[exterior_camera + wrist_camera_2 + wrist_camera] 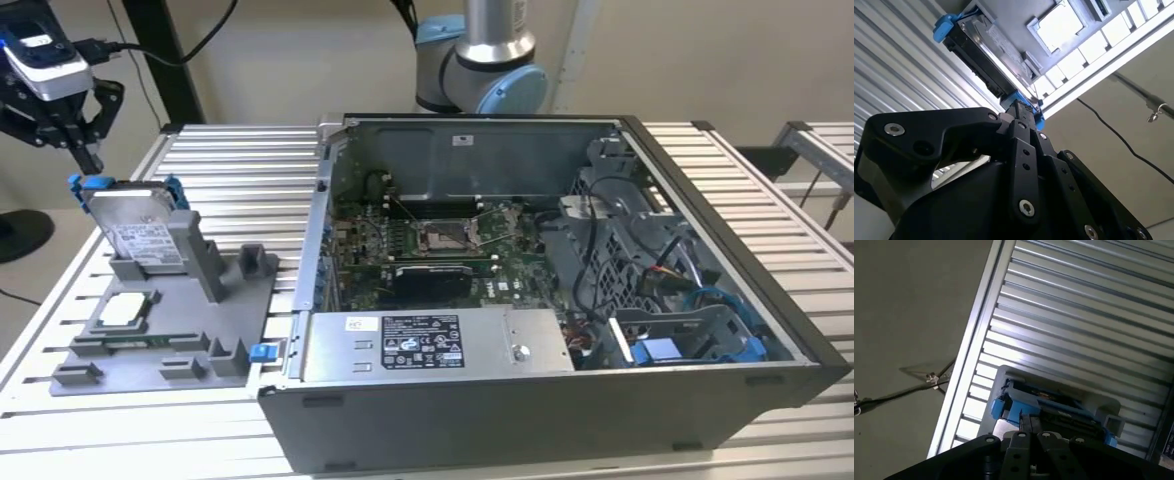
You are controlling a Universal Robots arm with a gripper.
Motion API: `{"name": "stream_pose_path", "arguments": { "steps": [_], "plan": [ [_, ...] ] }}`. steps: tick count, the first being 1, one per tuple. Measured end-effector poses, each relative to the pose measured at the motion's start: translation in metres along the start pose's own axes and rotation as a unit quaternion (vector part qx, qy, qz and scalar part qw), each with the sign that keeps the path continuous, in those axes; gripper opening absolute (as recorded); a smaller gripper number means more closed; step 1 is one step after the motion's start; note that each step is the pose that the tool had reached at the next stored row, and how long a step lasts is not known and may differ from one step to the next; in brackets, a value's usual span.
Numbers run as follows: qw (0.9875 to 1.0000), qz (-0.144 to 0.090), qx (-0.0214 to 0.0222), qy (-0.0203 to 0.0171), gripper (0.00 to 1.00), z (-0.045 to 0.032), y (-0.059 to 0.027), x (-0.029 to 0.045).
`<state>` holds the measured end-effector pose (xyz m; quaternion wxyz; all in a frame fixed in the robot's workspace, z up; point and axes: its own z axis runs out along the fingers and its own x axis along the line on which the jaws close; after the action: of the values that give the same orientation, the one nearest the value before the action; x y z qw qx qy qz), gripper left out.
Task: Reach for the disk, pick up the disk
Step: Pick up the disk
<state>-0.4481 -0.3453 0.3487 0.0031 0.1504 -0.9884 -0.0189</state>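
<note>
Occlusion is noted at the lower edge of the disk (pixel 138 228), which is sunk behind the posts of the grey fixture (pixel 174 340) in the exterior view. In the first wrist view much of the disk (pixel 981 47) (pixel 1059 407) is masked by the black body of the gripper (pixel 1021 107) (pixel 1029 425). Whether the gripper is spread, closed or pinching anything cannot be told. Its tip is seen right at the end of the blue rail (pixel 1028 114), and contact cannot be confirmed. In the exterior view the gripper (pixel 91 165) is placed just above the blue rail (pixel 91 184) at the disk's upper corner, on the exterior view's left. The disk is held on edge in the fixture, which is set on the slatted table (pixel 227 150) beside the open computer case (pixel 534 400). Its long axis is judged roughly upright, leaned slightly back, with the labelled face turned toward the exterior camera. A small silver chip (pixel 123 308) is seen lying flat in the fixture below the disk. The chip's surface is washed out to white in the second wrist view (pixel 1061 25).
</note>
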Motion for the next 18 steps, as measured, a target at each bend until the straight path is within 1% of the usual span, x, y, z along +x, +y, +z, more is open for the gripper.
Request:
{"name": "stream_pose_path", "arguments": {
  "steps": [9,14,18],
  "plan": [
    [0.9995,-0.031,0.0,0.0012,0.0,0.0,0.0,0.0],
    [0.9988,-0.048,0.0,0.0018,0.0,0.0,0.0,0.0],
    [0.9981,-0.062,0.0,0.0024,0.0,0.0,0.0,0.0]
  ]
}}
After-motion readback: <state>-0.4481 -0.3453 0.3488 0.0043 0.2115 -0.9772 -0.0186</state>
